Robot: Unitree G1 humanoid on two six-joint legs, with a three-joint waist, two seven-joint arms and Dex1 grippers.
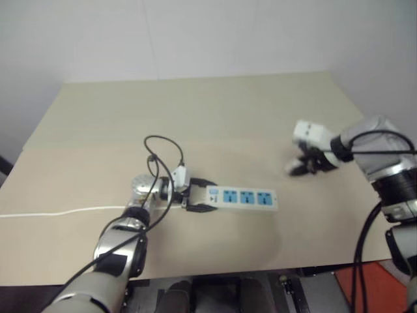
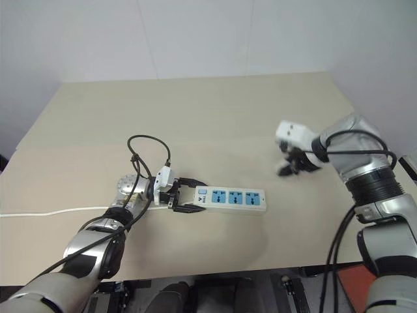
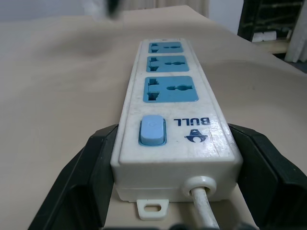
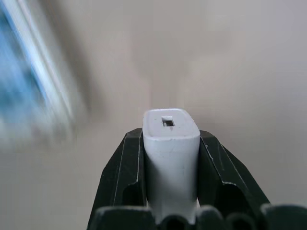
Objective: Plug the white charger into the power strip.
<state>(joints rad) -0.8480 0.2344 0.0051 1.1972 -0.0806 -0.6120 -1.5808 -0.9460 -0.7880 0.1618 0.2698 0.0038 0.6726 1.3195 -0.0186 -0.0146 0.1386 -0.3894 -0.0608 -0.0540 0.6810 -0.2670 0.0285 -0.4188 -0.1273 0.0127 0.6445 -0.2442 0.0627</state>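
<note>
The left gripper [image 1: 199, 195] is clamped on the switch end of the power strip [image 1: 244, 197], one black finger [image 3: 91, 177] pressed against each long side of the white bar. The strip lies flat on the tan table [image 1: 215, 111] and runs away from that gripper toward the right gripper's side, its three blue socket faces pointing up and its blue switch [image 3: 152, 130] just past the fingertips. The thin white cord [image 1: 58, 212] leaves the held end and trails back beside the left arm.

The right gripper [image 2: 294, 166] is well apart from the strip, beyond its far end and above the table. Its two fingers are closed on the white charger [image 4: 171, 158], which stands between them with its small port end sticking out past the fingertips.
</note>
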